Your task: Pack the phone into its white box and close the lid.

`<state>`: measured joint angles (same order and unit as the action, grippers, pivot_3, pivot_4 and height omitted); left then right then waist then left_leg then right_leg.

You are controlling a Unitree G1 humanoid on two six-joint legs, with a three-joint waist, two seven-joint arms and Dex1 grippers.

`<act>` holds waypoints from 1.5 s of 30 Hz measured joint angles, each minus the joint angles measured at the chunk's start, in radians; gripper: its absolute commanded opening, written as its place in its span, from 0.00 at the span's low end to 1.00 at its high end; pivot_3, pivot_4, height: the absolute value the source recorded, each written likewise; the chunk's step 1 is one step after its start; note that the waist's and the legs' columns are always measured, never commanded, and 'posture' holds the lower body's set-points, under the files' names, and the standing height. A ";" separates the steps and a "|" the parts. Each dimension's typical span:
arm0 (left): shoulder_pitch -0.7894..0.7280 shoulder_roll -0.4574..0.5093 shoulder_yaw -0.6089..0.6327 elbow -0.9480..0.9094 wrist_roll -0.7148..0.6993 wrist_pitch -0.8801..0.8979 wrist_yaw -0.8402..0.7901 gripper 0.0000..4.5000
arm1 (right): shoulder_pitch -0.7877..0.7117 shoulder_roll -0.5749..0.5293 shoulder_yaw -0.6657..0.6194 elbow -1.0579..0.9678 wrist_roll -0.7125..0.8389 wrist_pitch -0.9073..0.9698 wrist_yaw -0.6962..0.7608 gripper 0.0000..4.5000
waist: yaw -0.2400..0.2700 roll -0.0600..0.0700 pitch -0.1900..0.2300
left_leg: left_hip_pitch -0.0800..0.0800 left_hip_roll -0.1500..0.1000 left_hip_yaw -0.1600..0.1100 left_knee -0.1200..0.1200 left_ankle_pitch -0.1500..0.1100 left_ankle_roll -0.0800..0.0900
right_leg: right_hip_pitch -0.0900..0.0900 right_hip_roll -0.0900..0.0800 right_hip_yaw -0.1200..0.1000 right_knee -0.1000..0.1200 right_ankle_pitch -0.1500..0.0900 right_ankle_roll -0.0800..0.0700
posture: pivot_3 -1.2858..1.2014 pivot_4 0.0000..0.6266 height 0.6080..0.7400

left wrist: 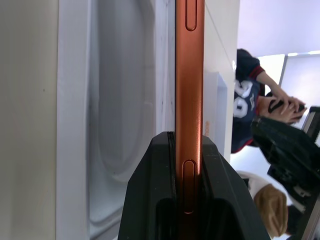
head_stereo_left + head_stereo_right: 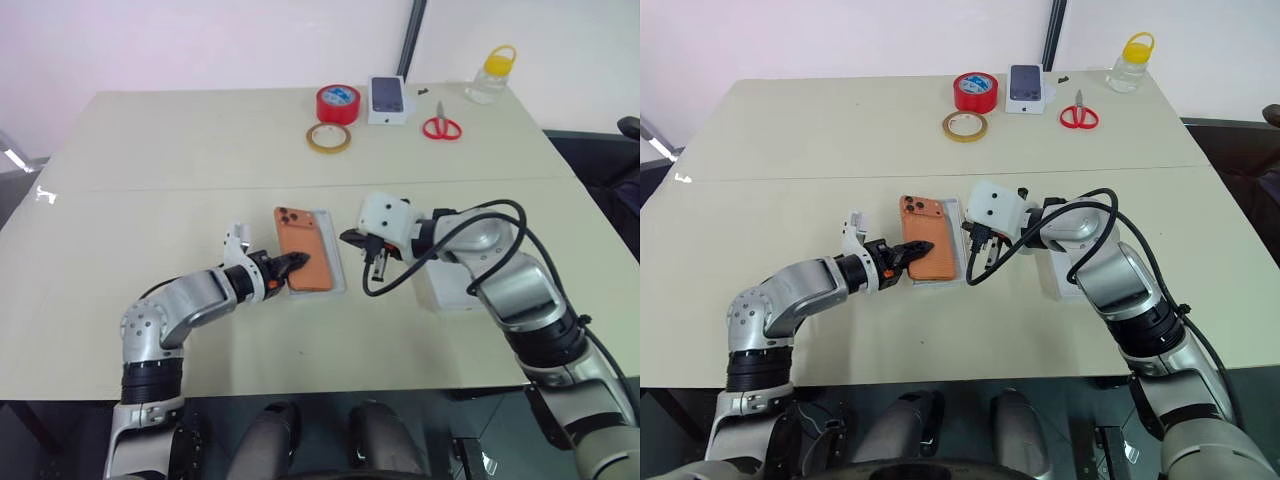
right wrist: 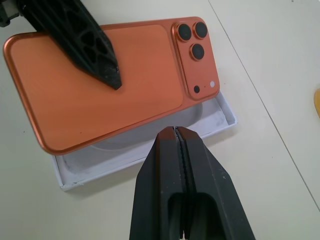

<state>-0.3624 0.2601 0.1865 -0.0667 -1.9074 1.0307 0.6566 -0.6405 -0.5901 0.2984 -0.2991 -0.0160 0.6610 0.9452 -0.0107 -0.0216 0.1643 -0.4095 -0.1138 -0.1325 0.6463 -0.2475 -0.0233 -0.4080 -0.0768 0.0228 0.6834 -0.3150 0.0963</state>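
Tabletop: pale beige tabletop (image 2: pixel 150 330) in two joined slabs, matte, set before a plain light wall.
Left hand: the left hand (image 2: pixel 290 268) is clamped on the phone (image 2: pixel 303 248), one black finger across its orange back, the other under it; the left wrist view shows the phone's thin metal edge pinched between them.
Phone: slim, smooth orange slab with rounded corners and three lenses at the corner far from the left hand; it lies tilted over the white box (image 2: pixel 338 262), not seated flat.
White box: low-walled white cardboard tray directly under the phone, its pale inside showing past the phone's edge on the side toward the right hand.
Right hand: the right hand (image 2: pixel 372 262) hangs just beside the box, fingers pressed together, holding nothing.
Beyond the hands: red tape roll (image 2: pixel 338 103), tan tape ring (image 2: pixel 328 138), small box with a dark phone picture (image 2: pixel 389 100), red scissors (image 2: pixel 441 125), clear jar with yellow lid (image 2: pixel 492 75).
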 measured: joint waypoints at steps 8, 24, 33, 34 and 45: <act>-0.009 0.040 -0.072 0.040 -0.008 -0.035 -0.029 0.22 | 0.009 -0.004 0.008 0.009 -0.001 -0.014 -0.016 0.00 | 0.000 0.000 0.000 | 0.000 0.000 0.000 0.000 0.000 0.000 | 0.000 0.000 0.000 0.000 0.000 0.000 | 0.52 0.24 1.00; -0.077 0.100 -0.135 0.069 0.025 -0.011 -0.131 0.98 | 0.036 -0.013 0.013 0.001 0.000 -0.006 -0.025 0.00 | -0.005 0.000 0.000 | 0.000 0.000 0.000 0.000 0.000 0.000 | 0.000 0.000 0.000 0.000 0.000 0.000 | 0.52 0.24 1.00; -0.111 0.268 -0.185 -0.018 0.131 0.089 -0.213 0.98 | 0.035 -0.016 0.014 -0.002 0.000 -0.008 -0.025 0.00 | -0.003 0.000 0.000 | 0.000 0.000 0.000 0.000 0.000 0.000 | 0.000 0.000 0.000 0.000 0.000 0.000 | 0.52 0.24 1.00; -0.119 0.279 -0.189 -0.018 0.140 0.094 -0.221 0.98 | 0.035 -0.016 0.014 -0.002 0.000 -0.010 -0.025 0.00 | -0.003 0.000 0.000 | 0.000 0.000 0.000 0.000 0.000 0.000 | 0.000 0.000 0.000 0.000 0.000 0.000 | 0.52 0.24 1.00; -0.153 0.407 -0.197 -0.054 0.231 0.165 -0.305 0.98 | 0.035 -0.016 0.014 0.003 0.000 -0.012 -0.026 0.00 | -0.003 0.000 0.000 | 0.000 0.000 0.000 -0.001 0.000 0.000 | 0.000 0.000 0.000 0.000 0.000 0.000 | 0.52 0.24 1.00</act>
<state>-0.5156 0.6675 -0.0103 -0.1211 -1.6767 1.1961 0.3519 -0.6051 -0.6060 0.3122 -0.2966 -0.0163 0.6488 0.9188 -0.0140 -0.0213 0.1642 -0.4094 -0.1135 -0.1326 0.6457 -0.2474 -0.0232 -0.4084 -0.0766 0.0231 0.6834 -0.3150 0.0962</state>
